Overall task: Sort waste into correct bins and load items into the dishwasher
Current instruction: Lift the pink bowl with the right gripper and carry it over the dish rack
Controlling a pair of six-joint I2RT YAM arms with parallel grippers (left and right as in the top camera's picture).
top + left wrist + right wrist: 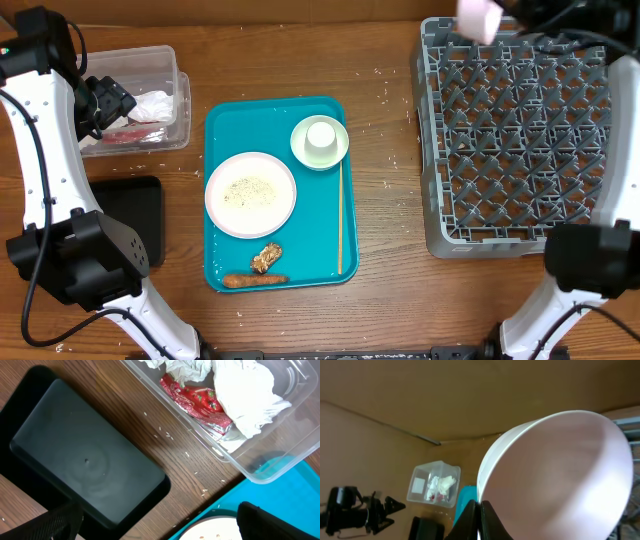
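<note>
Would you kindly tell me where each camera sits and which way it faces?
Overhead: above the table, facing straight down; teal tray, dish rack, left arm and right arm show.
Left wrist: low at the left, looking down on black tray and clear tub; open fingers at bottom.
Right wrist: raised by the rack, facing left across the table; shut fingers pinch a bowl.
Shared: all three show the clear tub.

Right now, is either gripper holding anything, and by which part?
The right gripper pinches the pale bowl by its rim. The left gripper is open, holding nothing.
</note>
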